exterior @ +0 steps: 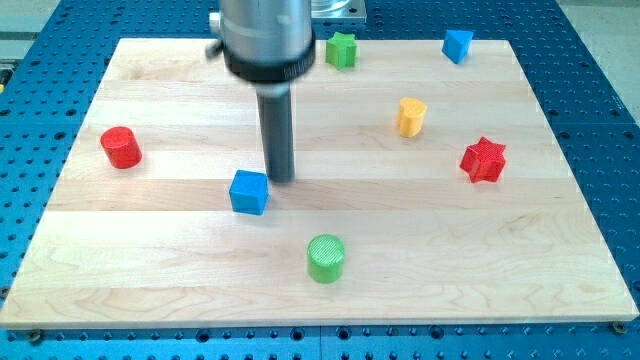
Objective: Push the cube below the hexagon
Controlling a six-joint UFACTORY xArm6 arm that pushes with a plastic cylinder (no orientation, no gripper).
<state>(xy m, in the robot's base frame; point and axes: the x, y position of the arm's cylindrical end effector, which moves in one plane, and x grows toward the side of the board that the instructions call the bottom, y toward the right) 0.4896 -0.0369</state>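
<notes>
The scene is lit brightly and evenly from above. Only short, soft shadows are cast on the pale wooden board (480,250). The grey cylindrical rod mount (263,35) nearest the camera is rendered blurred. Slight softness is seen throughout; no strong glare is seen.

A robotics lab bench: a pale wooden board (330,215) lies on a blue perforated metal table (590,120) with a regular grid of mounting holes, beneath a grey industrial arm housing (262,40).
</notes>
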